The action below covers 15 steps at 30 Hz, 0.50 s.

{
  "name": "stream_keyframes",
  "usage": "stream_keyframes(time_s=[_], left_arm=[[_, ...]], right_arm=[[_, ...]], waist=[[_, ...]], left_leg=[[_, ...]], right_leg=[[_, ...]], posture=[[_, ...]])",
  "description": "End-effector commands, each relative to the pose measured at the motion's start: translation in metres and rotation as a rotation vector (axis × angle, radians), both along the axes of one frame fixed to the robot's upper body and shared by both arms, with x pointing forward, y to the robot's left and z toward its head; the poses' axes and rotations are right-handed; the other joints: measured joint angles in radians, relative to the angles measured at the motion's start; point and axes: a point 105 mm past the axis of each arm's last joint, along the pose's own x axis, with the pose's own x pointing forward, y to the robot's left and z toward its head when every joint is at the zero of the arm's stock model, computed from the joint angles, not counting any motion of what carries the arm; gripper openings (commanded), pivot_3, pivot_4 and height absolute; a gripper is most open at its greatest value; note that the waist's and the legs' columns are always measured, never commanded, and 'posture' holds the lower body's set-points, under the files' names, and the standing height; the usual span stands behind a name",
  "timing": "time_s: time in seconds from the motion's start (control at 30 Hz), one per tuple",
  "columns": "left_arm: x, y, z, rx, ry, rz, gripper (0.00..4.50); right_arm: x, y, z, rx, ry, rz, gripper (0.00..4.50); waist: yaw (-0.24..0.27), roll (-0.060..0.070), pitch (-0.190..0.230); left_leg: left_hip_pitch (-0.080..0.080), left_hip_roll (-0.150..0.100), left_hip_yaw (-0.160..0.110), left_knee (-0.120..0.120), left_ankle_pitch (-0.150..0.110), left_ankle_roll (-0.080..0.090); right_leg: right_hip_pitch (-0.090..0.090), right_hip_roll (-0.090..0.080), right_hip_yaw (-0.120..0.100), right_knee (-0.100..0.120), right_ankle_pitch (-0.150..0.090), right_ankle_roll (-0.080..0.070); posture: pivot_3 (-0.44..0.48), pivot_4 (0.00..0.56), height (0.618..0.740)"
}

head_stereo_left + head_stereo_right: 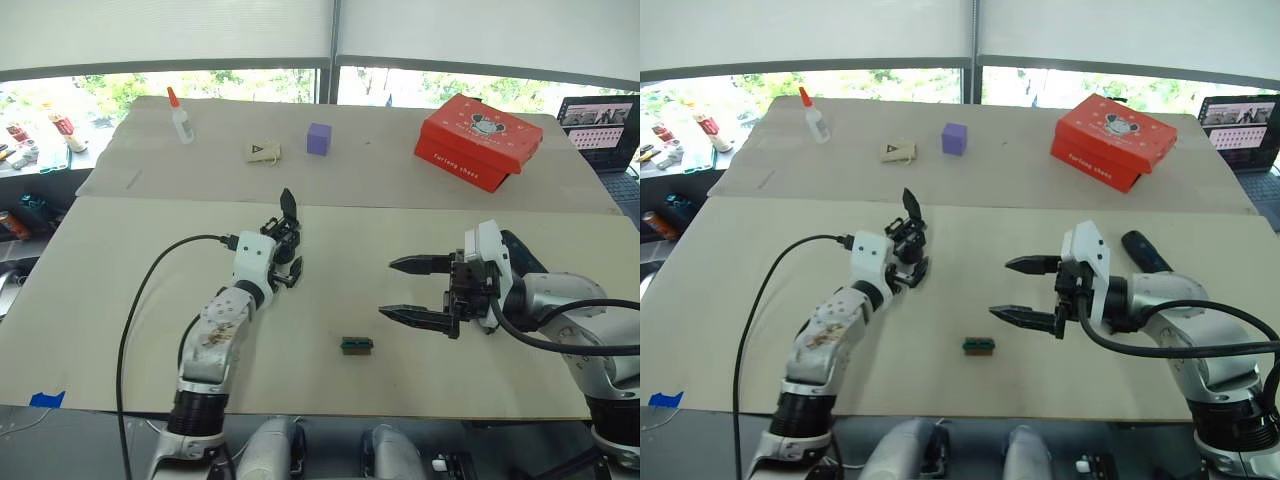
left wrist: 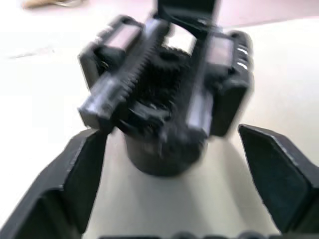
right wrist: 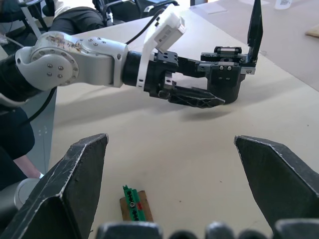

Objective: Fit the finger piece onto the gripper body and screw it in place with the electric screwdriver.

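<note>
I count two claws of mine, a left claw (image 1: 289,262) and a right claw (image 1: 408,290). There is one gripper body (image 1: 283,232), one green block (image 1: 357,345), one purple cube (image 1: 319,138), one red box (image 1: 478,141), one glue bottle (image 1: 180,117) and one tan tag (image 1: 263,151).

Smeared by blur in the left wrist view: gripper body (image 2: 167,94), upright finger cropped at the frame edge. Mostly hidden behind the right gripper (image 1: 1025,290): screwdriver (image 1: 1143,250), one rounded end poking past the wrist. Laptop (image 1: 598,125) cropped beyond the right gripper. Too small to identify: clutter (image 1: 40,140) far beyond the left gripper (image 1: 287,262).
</note>
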Motion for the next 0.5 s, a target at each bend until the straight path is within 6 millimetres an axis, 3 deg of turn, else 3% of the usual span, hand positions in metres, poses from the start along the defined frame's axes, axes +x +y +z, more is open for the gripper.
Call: stream_keyframes(time_s=[0.03,0.2,0.3,0.5], left_arm=[[-0.005,0.008,0.011,0.057,-0.056,-0.220,4.46],[-0.006,0.037,0.007,0.099,0.026,-0.467,4.46],[0.008,0.052,0.011,0.204,-0.022,-0.487,4.46],[0.021,0.042,0.009,0.240,-0.037,-0.613,4.46]], right_arm=[[0.007,-0.005,0.013,-0.016,-0.081,0.001,4.50],[0.009,-0.008,0.020,-0.036,-0.102,0.046,4.50],[0.010,-0.011,0.026,-0.032,-0.104,0.052,4.50],[0.010,-0.012,0.027,-0.055,-0.111,0.048,4.50]], waist=[[-0.002,0.000,0.000],[-0.001,0.001,0.000],[0.000,0.001,0.000],[-0.001,0.001,0.000]], left_leg=[[0.000,0.000,0.000,0.000,0.000,0.000],[0.000,0.000,0.001,0.000,0.000,0.000],[0.000,-0.001,0.001,0.000,0.000,0.000],[0.000,-0.001,0.001,0.000,0.000,0.000]], right_leg=[[0.000,0.000,0.000,0.000,0.000,0.000],[0.000,0.001,0.000,0.000,0.000,0.000],[0.000,0.001,-0.001,0.000,0.000,0.000],[0.001,0.001,-0.002,0.001,0.000,0.000]], posture=[[0.000,0.150,0.740],[0.000,0.150,0.740],[0.000,0.150,0.740],[0.000,0.150,0.740]])
